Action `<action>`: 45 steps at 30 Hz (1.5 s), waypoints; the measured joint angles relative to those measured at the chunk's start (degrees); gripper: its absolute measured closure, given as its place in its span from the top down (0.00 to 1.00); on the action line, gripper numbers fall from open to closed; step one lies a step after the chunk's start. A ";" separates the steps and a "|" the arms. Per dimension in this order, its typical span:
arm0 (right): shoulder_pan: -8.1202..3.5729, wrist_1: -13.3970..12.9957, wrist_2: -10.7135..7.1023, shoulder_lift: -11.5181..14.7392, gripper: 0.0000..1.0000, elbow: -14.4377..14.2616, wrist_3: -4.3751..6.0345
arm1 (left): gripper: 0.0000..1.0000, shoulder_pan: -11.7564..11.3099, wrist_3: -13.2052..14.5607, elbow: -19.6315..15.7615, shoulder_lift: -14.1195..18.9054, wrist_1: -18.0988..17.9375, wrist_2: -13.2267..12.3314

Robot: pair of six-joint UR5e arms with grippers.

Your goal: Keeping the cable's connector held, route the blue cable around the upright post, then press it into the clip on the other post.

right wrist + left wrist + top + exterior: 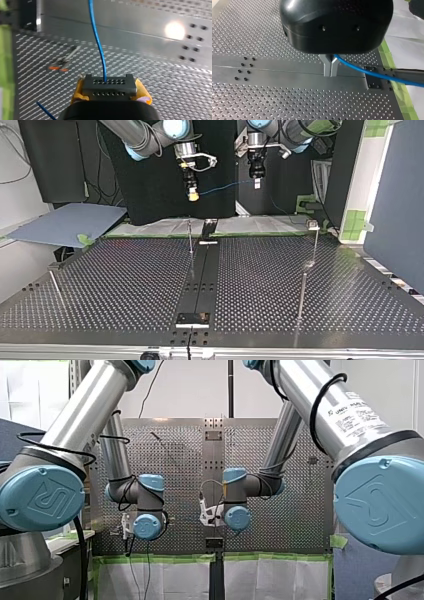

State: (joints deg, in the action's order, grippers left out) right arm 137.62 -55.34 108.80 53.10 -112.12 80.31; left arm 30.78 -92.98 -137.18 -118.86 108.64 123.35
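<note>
In the right wrist view my right gripper [110, 92] is shut on a dark multi-hole connector [109, 86], held between its yellow pads. The blue cable [96, 37] leaves the connector and runs ahead over the table. My left gripper [330, 71] has its metal fingers shut on the blue cable [374, 74], which trails off to one side. In the top view both grippers hang high above the table's far edge, my right gripper [193, 196] at the left and my left gripper [257, 183] at the right. The cable [225, 186] spans between them. A thin upright post [190, 236] stands below them. A second post carrying a clip [313, 225] stands further right.
The perforated table [125, 280] has a dark centre rail [202, 270] with a bracket at its near end. A short rod [56, 287] stands at the top view's near left. Green tape and white sheeting [160, 227] line the far edge, and a grey board [65, 222] lies beyond the table's corner there.
</note>
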 joint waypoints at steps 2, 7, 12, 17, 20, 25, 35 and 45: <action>0.04 1.09 0.33 -1.08 0.00 0.22 -0.57 | 0.00 0.00 0.00 0.00 0.00 0.00 0.00; 0.05 4.20 0.52 -4.16 0.00 0.34 -0.96 | 0.00 0.00 0.00 0.00 0.00 0.00 0.00; 0.06 7.00 0.55 -5.54 0.00 0.36 -1.00 | 0.00 0.00 0.00 0.00 0.00 0.00 0.00; -0.01 7.81 0.62 -5.52 0.00 0.33 -0.81 | 0.00 -0.17 0.42 0.09 0.41 0.42 0.40; -0.20 8.30 0.98 -4.53 0.00 0.75 0.22 | 0.00 -0.63 1.12 0.32 1.55 1.56 0.85; -0.58 9.09 0.35 -1.79 0.00 1.43 2.95 | 0.00 -1.43 0.69 0.42 4.16 4.15 0.84; -0.71 11.87 -4.79 3.72 0.00 4.82 7.25 | 0.00 -2.53 0.81 0.44 10.08 10.10 2.46; -1.05 15.52 -8.21 9.25 0.00 9.26 7.58 | 0.00 -3.92 0.78 2.64 15.94 15.94 3.92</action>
State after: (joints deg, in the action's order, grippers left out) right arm 136.57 -39.82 100.59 62.35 -102.86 87.89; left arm 26.86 -92.20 -134.53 -102.92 124.59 127.27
